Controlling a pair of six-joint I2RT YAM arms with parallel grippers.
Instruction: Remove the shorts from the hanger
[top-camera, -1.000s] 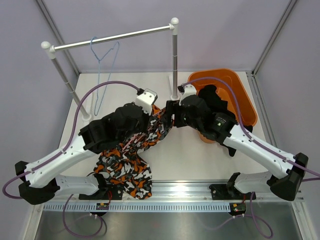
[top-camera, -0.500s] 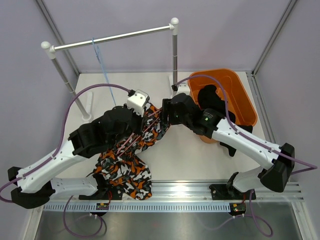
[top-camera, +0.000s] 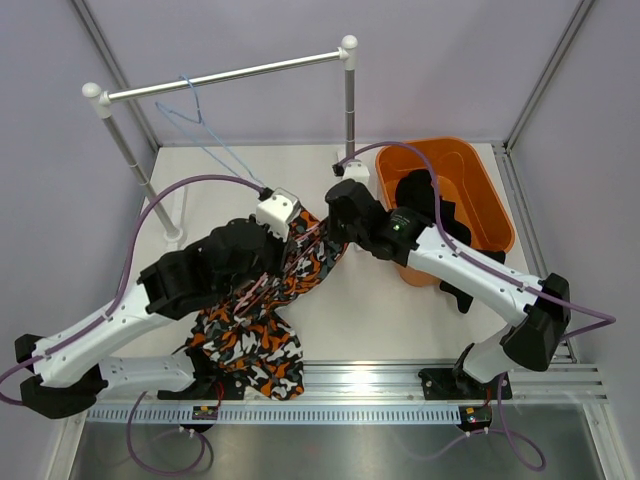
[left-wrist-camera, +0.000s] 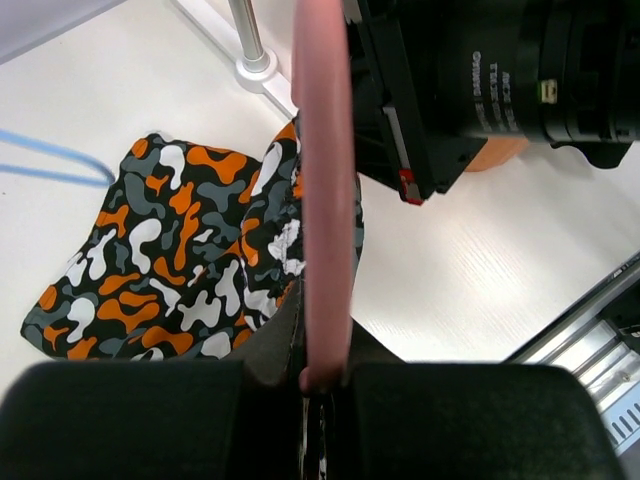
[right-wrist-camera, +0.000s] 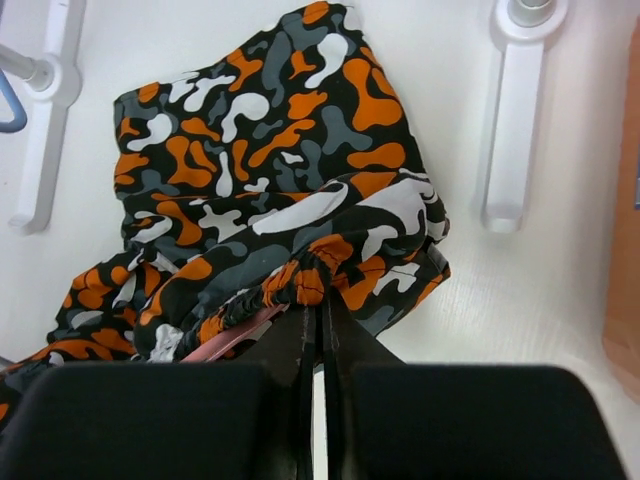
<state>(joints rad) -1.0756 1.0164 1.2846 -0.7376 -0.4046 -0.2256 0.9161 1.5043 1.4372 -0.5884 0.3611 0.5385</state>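
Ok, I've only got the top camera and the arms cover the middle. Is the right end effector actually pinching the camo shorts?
Observer: Yes. The right wrist view shows the right end effector shut on the gathered waistband of the camouflage shorts.
Operator: And the left one?
Observer: The left end effector is shut on a bar of the pink hanger.
Operator: Is that hanger inside the shorts?
Observer: It seems so. In the right wrist view a pink strip pokes out from under the waistband.
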